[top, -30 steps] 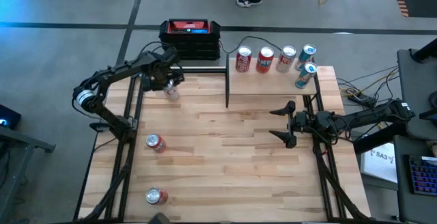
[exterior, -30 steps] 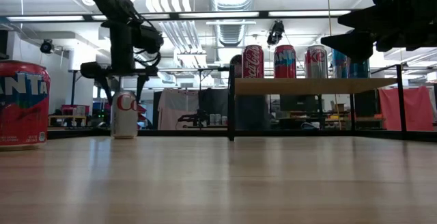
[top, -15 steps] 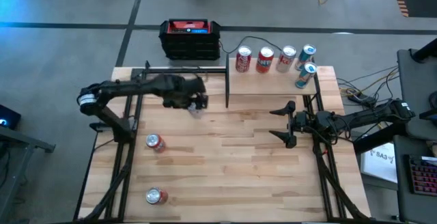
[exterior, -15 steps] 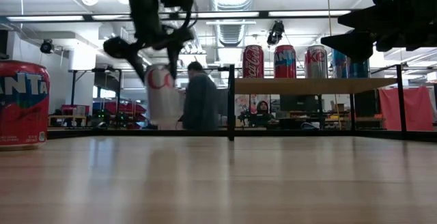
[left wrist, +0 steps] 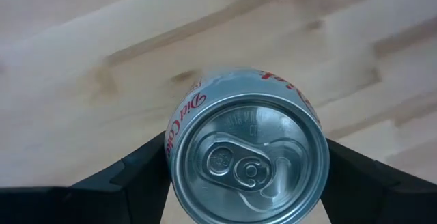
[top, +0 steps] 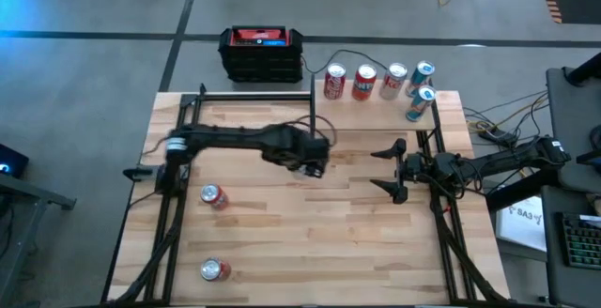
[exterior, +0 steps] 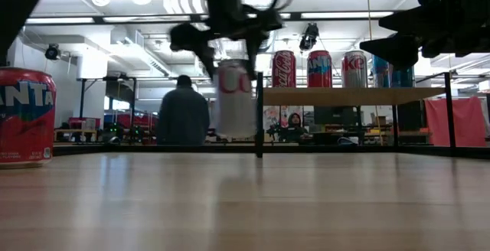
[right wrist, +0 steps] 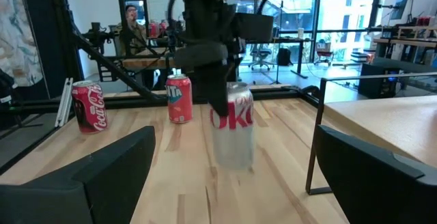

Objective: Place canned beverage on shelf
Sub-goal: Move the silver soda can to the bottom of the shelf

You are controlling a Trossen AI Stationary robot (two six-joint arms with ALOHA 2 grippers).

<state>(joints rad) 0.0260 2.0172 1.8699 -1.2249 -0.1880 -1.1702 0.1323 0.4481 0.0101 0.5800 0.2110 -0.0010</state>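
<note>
The left pincer (top: 308, 158) holds a Diet Coke can (exterior: 234, 98) upright by its sides, clear of the tabletop (top: 310, 233), its long axis vertical; the shelf (top: 371, 115) lies just beyond it toward the right rear, its near black post (exterior: 259, 113) close beside the can. Four cans line the shelf's back edge and a fifth stands at its right end, so the bare board in front looks to me the open room; the can must rise above the board's edge first. The right pincer (top: 392, 169) waits spread wide, empty, just in front of the shelf.
</note>
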